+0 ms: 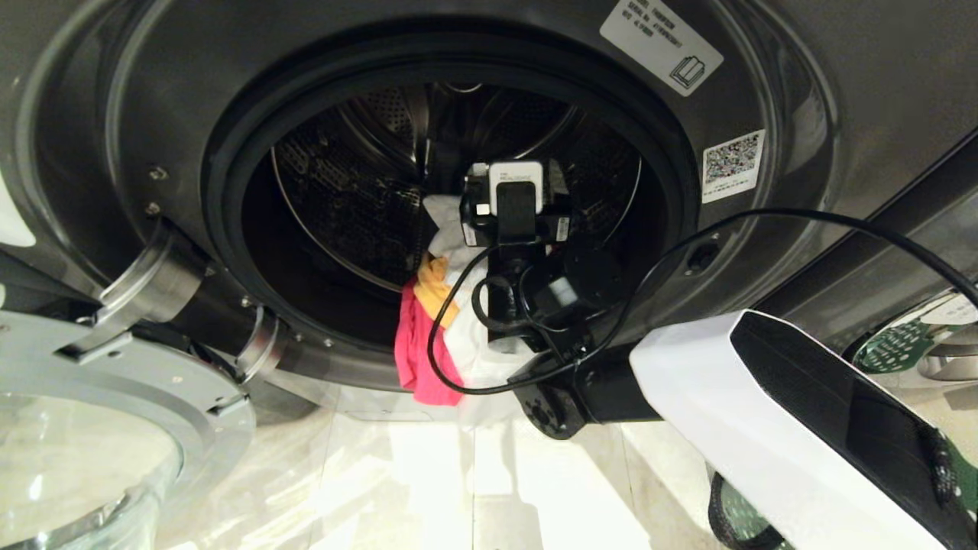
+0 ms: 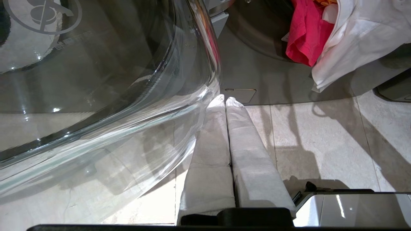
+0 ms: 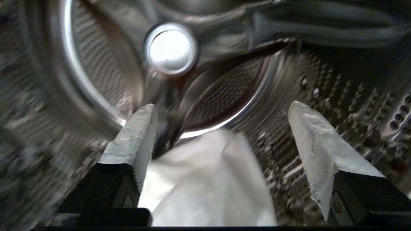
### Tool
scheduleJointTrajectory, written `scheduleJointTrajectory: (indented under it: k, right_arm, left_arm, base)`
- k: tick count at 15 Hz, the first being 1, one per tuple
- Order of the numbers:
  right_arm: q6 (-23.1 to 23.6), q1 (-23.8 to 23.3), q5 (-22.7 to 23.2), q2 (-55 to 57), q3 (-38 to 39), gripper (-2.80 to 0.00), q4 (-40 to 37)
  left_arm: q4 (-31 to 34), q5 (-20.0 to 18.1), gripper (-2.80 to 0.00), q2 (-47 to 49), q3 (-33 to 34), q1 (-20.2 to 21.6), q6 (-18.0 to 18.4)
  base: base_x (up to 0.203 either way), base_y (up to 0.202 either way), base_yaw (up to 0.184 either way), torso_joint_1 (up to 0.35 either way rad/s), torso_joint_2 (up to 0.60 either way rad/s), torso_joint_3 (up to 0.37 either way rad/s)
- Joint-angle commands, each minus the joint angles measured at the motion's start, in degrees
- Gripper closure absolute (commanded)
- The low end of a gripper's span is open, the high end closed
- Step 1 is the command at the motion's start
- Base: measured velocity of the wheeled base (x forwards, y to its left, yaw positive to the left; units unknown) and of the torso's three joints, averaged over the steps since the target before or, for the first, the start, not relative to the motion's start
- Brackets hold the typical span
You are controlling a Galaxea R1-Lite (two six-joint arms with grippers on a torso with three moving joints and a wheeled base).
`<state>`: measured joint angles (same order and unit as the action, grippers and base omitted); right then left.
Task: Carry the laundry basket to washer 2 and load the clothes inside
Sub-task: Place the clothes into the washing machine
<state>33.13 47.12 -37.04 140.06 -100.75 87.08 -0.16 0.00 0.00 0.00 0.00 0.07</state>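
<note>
The dark grey washer stands with its drum open. My right arm reaches through the opening. Inside the drum my right gripper is open, its fingers spread wide. A white garment lies loose between them and is not pinched. The clothes hang over the lower lip of the opening: pink-red, yellow-orange and white. They also show in the left wrist view as pink-red cloth and white cloth. The green laundry basket sits at the right. My left gripper is shut and empty, low over the floor.
The washer's glass door stands swung open at the lower left, and its bowl is close beside my left gripper. A black cable loops from my right arm across the opening. Pale floor tiles lie below.
</note>
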Motion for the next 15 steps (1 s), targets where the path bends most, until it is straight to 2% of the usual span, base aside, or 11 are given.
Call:
scheduleJointTrajectory:
  k: [1,8,11,15]
  right_arm:
    - [0.09,2.36,-0.33,-4.53,6.35,-2.8,0.57]
    - [-4.79,6.35,0.03,-23.23,38.68,-2.8,-0.31]
    - [-11.06,6.56,0.2,-29.99,52.28,-2.8,-3.22]
    - [-17.36,7.31,0.27,-40.3,62.96,-2.8,-9.62]
  left_arm:
    - [-0.02,0.0,0.0,0.0,0.09,0.0,0.01]
    - [-0.02,0.0,0.0,0.0,0.09,0.0,0.01]
    - [-0.02,0.0,0.0,0.0,0.09,0.0,-0.05]
    - [-0.02,0.0,0.0,0.0,0.09,0.0,0.01]
  base:
    - [0.0,0.0,0.0,0.0,0.0,0.0]
    - [0.0,0.0,0.0,0.0,0.0,0.0]
    - [0.0,0.0,0.0,0.0,0.0,0.0]
    - [0.0,0.0,0.0,0.0,0.0,0.0]
